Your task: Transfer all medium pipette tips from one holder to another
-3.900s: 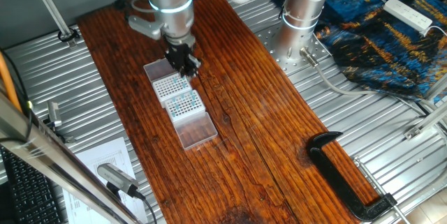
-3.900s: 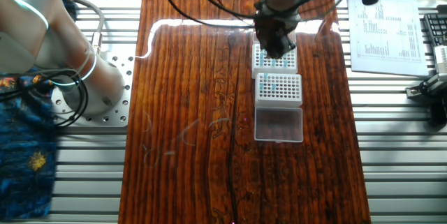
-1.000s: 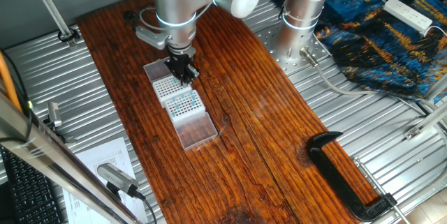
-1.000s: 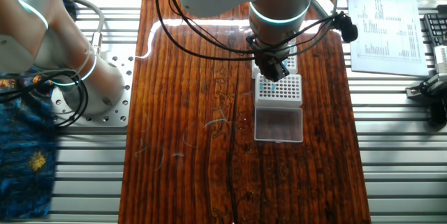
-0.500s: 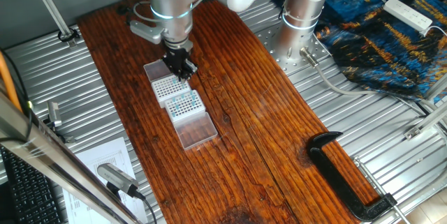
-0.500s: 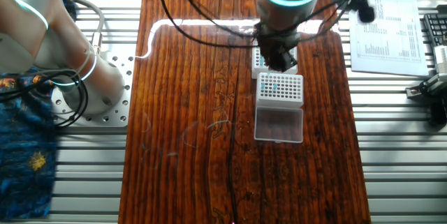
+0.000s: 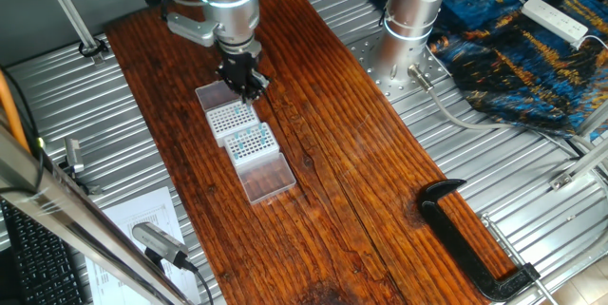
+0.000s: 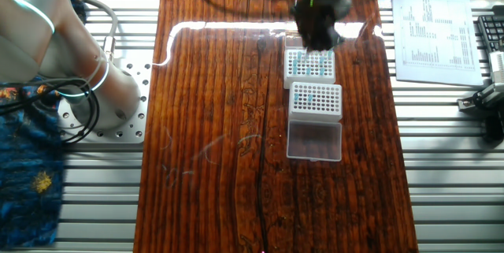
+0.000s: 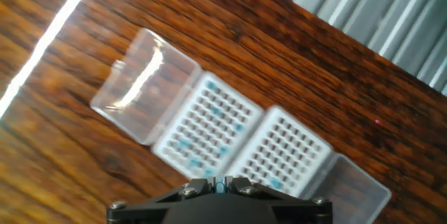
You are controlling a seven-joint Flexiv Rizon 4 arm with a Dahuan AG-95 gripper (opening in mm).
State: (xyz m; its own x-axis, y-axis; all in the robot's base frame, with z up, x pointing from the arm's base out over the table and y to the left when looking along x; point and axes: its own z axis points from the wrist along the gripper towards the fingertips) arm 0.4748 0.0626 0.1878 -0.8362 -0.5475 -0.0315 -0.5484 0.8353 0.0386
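Two white tip holders stand end to end on the wooden table. The near holder [image 7: 250, 140] [image 8: 315, 99] carries several medium pipette tips [image 7: 249, 137], seen as blue dots. The far holder [image 7: 219, 115] [image 8: 309, 65] also shows a few blue dots. My gripper [image 7: 252, 93] [image 8: 318, 43] hangs above the far holder's far end. In the hand view both holders lie below, one [image 9: 208, 129] with several blue tips [image 9: 185, 144], the other [image 9: 285, 151] with fewer. The gripper [image 9: 223, 183] is shut on a teal tip held between its jaws.
A clear open lid [image 7: 268, 180] [image 8: 314, 141] lies at the near holder's end. Another clear lid [image 9: 142, 86] shows in the hand view. A black clamp [image 7: 475, 238] sits at the table's near right. Papers [image 8: 429, 24] lie beside the table.
The gripper has stayed above the far holder and has risen.
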